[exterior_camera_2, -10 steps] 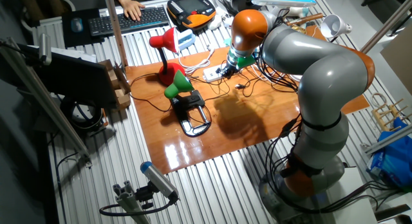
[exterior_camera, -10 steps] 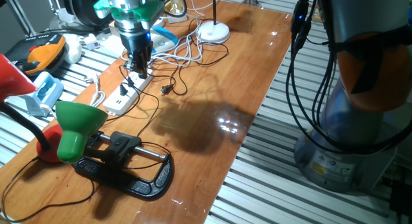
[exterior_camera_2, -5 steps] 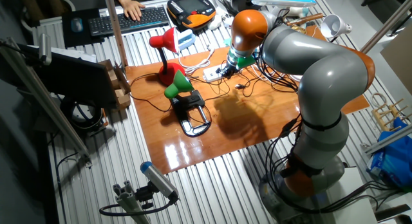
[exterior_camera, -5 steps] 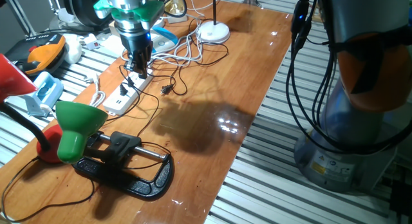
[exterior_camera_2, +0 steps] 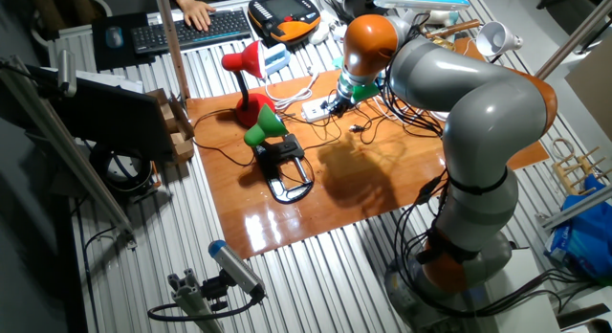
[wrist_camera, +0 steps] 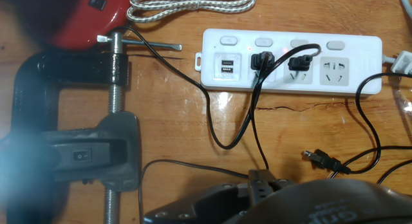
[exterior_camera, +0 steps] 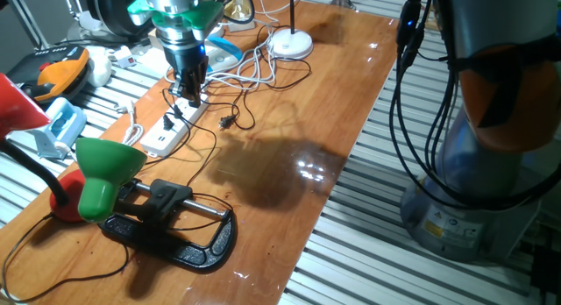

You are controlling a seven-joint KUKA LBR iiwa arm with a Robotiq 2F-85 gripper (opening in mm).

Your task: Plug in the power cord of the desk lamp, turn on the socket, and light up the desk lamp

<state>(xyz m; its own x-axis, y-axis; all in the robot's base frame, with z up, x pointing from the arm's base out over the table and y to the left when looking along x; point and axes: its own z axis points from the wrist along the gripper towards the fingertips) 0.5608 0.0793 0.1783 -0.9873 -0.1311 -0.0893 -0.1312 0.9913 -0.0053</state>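
From my seat the gripper (exterior_camera: pixel 188 88) stood over the socket's far end; its jaws stood shut. The socket (wrist_camera: pixel 288 60), at two o'clock in the hand view, looked light and rigid, best pressed from above on its switches. I counted four switches, two plugs seated, one loose plug (wrist_camera: pixel 325 161), three lamps.

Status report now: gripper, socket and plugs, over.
Gripper low over the socket, shut. Two black plugs seated in the socket. One loose plug lies on the table. Green lamp clamped, unlit.
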